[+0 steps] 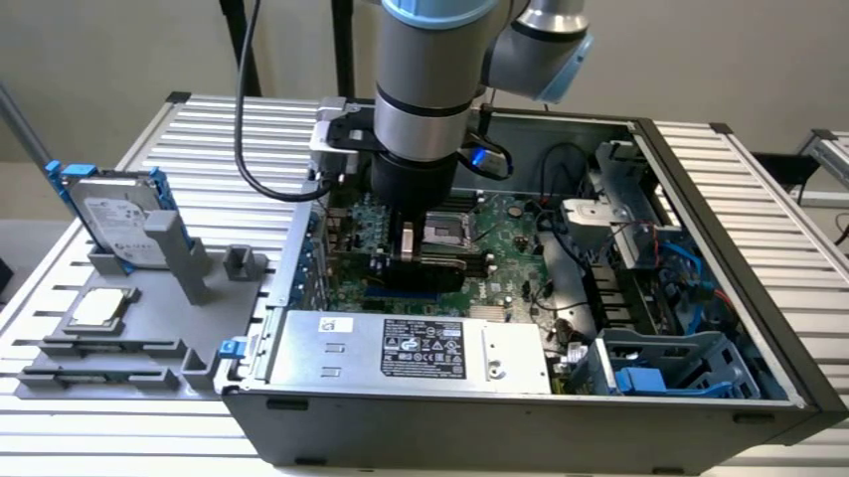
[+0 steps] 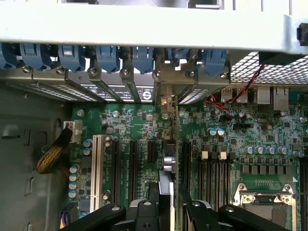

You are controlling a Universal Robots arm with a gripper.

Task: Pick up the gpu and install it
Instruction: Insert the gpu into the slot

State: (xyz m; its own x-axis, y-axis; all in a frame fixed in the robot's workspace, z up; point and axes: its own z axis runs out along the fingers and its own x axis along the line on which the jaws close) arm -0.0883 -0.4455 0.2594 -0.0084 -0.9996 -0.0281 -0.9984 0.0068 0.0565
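The gpu (image 1: 427,262), a green board with a black cooler, stands on edge inside the open computer case (image 1: 531,412), low over the motherboard (image 1: 511,224). My gripper (image 1: 409,240) comes straight down from above and is shut on the card's upper edge. In the wrist view the gpu (image 2: 166,166) runs edge-on between my fingers (image 2: 144,214), above a black expansion slot (image 2: 185,161). Its silver bracket (image 2: 166,98) meets the rear slot openings under the blue clips (image 2: 143,55). I cannot tell whether the card is pressed into the slot.
A silver power supply (image 1: 412,348) lies along the case's near wall. Cables and a drive cage (image 1: 663,363) crowd the exterior view's right. Outside the case, a hard drive with blue rails (image 1: 119,219) and a small silver cpu chip (image 1: 99,310) sit on grey holders.
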